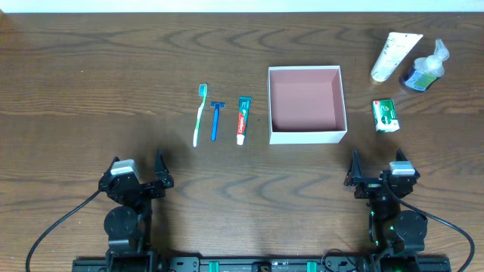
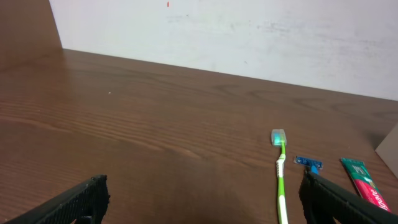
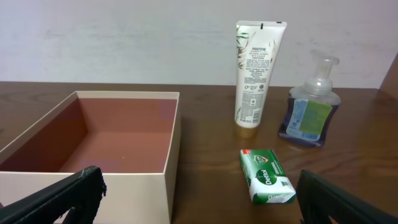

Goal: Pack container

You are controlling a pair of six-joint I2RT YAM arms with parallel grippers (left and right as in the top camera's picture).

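Both left gripper [image 1: 137, 159] and right gripper [image 1: 376, 159] gape wide (empty); square white-walled container [image 1: 307, 137], dusty-pink inside, on woodgrain table [image 1: 76, 75].

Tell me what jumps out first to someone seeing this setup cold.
The empty container, pink inside, sits mid-table. Left of it lie a toothbrush, razor and toothpaste in a row; right of it are a white tube, a pump bottle and a green soap box.

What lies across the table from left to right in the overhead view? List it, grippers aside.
green toothbrush → blue razor → toothpaste tube → container → green soap box → white tube → pump bottle
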